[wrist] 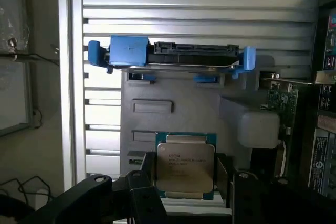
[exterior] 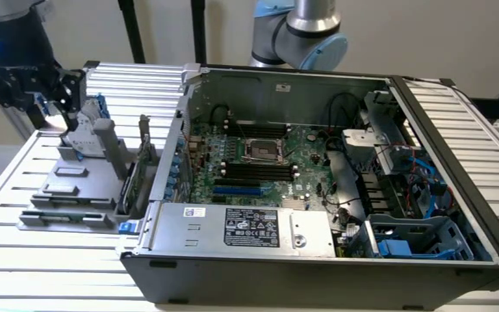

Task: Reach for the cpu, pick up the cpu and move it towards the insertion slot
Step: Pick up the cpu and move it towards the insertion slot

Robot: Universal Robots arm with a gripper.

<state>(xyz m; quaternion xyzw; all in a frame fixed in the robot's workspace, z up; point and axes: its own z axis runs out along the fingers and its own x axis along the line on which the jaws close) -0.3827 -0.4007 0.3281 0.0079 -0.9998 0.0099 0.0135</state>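
Grey slatted desk (exterior: pixel 33 266) carries an open computer case (exterior: pixel 284 81). At the exterior view's left is a grey holder (exterior: pixel 67 195) with a hard drive (exterior: pixel 83 140) standing in it. Pincer (exterior: pixel 65 117) hangs over that holder, well apart from the insertion slot (exterior: pixel 262 151). The slot is a shiny square frame with a dark centre, on the green board inside the case.

Wrist view: cpu (wrist: pixel 185 166) sits between the pincer (wrist: pixel 186 171) fingers (wrist: pixel 148 174), which press on two opposite edges. No gap shows, so judged gripped. It is above the holder (wrist: pixel 184 108), near the blue-railed hard drive (wrist: pixel 173 56).

Handling, as a judgement: light, stiff and thin, but delicate underneath and smooth-sided. Hold by the edges only, squeeze modestly, keep level.

Looks: small flat square, dull silver lid with fine print, blue-green rim around it.
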